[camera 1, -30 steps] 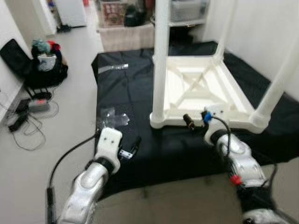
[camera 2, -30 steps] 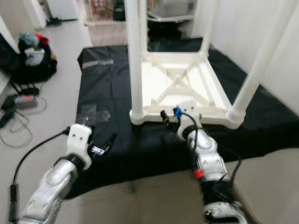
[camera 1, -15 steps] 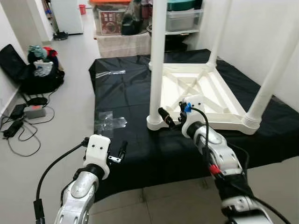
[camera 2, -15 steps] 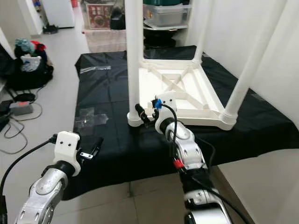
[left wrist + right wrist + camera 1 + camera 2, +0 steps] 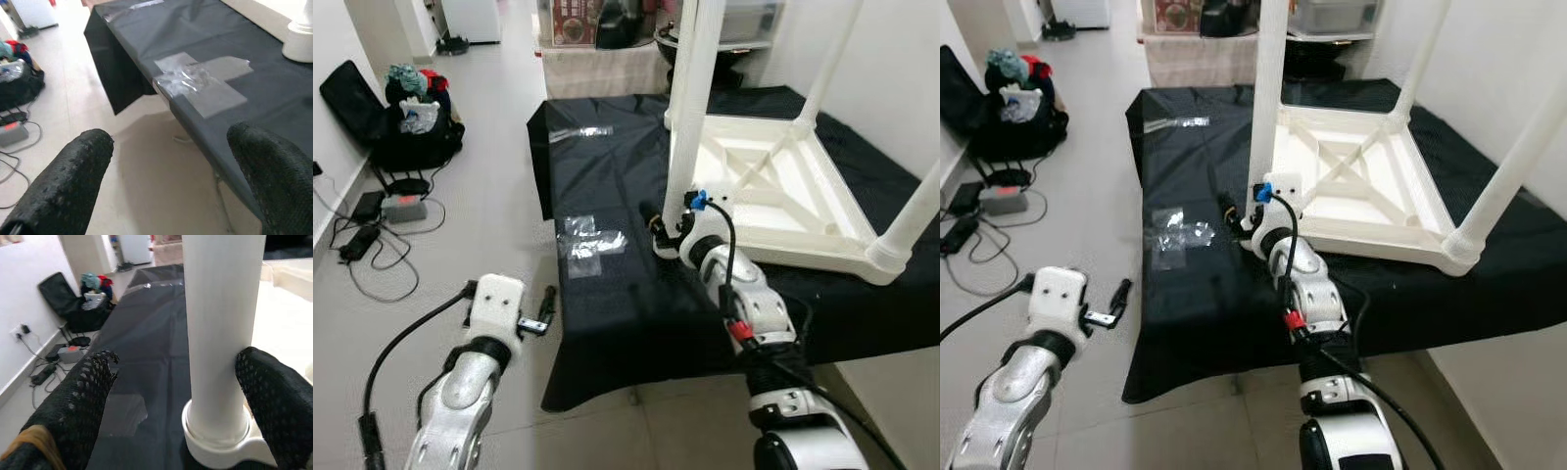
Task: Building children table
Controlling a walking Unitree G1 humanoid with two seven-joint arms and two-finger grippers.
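Upside down on a black cloth (image 5: 607,186): white children's table (image 5: 773,191), top flat on the cloth, legs pointing straight up, long axis of each leg vertical. Near corner leg (image 5: 693,103) rising from a round collar at the table's left front corner. Other legs at the far and right corners, likewise upright.

Right gripper (image 5: 668,230) reaching in at the foot of the near corner leg, fingers spread wide; in the right wrist view one finger (image 5: 274,396) just beside the leg, apparently touching it, the other finger (image 5: 73,406) well apart on the opposite side, over the cloth. Nothing clamped.

Left gripper (image 5: 544,315) low and to the left, off the cloth's edge, above the pale floor (image 5: 460,245), fingers parted wide and empty.

Crossed strips of clear tape stuck on the cloth near its left edge, between the two grippers. Another clear strip (image 5: 579,132) near the cloth's far corner. Black bag with clothes (image 5: 406,122) against the left wall, cables (image 5: 372,245) on the floor near it.
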